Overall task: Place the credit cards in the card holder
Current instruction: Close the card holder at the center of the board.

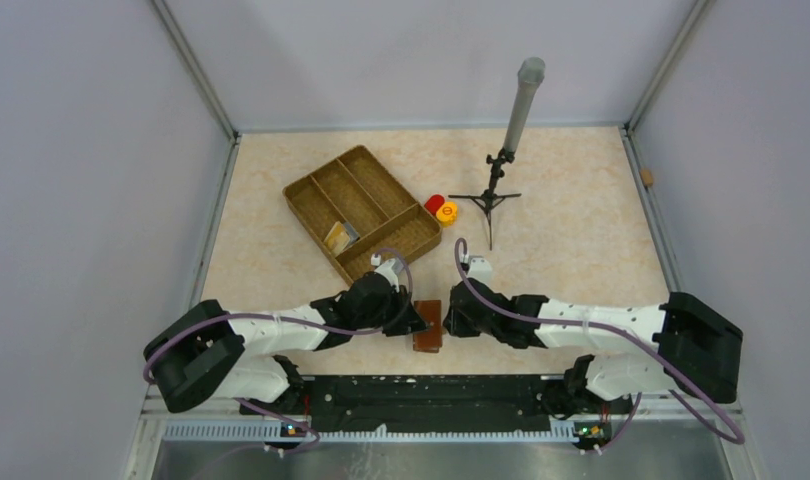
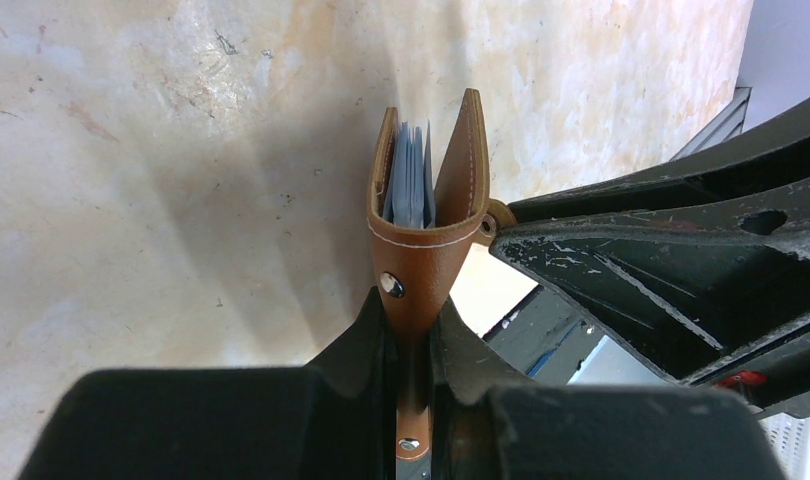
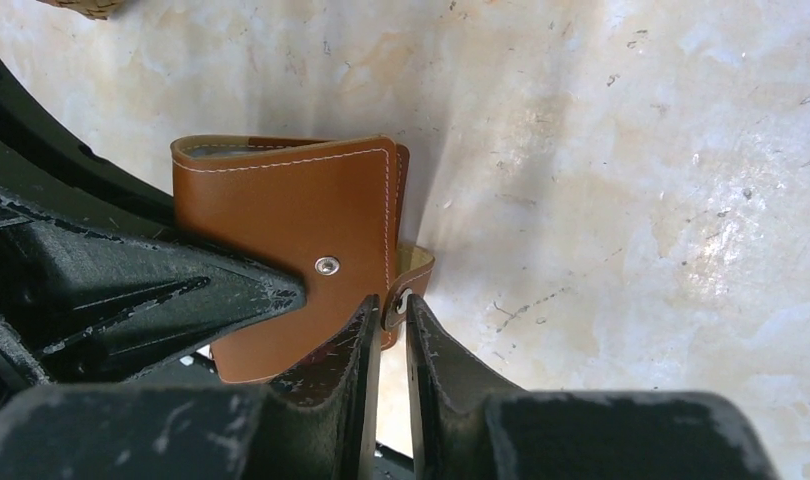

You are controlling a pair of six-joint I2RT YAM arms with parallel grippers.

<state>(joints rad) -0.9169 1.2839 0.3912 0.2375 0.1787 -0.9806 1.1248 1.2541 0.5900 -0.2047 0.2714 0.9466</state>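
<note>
The brown card holder [image 2: 426,250] is held by the left gripper, open a little. Pale blue plastic sleeves [image 2: 409,180] sit inside. A yellow card [image 1: 341,236] lies in the woven tray [image 1: 322,168].

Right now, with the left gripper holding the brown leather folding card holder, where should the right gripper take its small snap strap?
Pinch the snap strap by its free end, coming from the right arm's side: it juts past the brown leather card holder there, while the left gripper clamps the opposite side.
</note>
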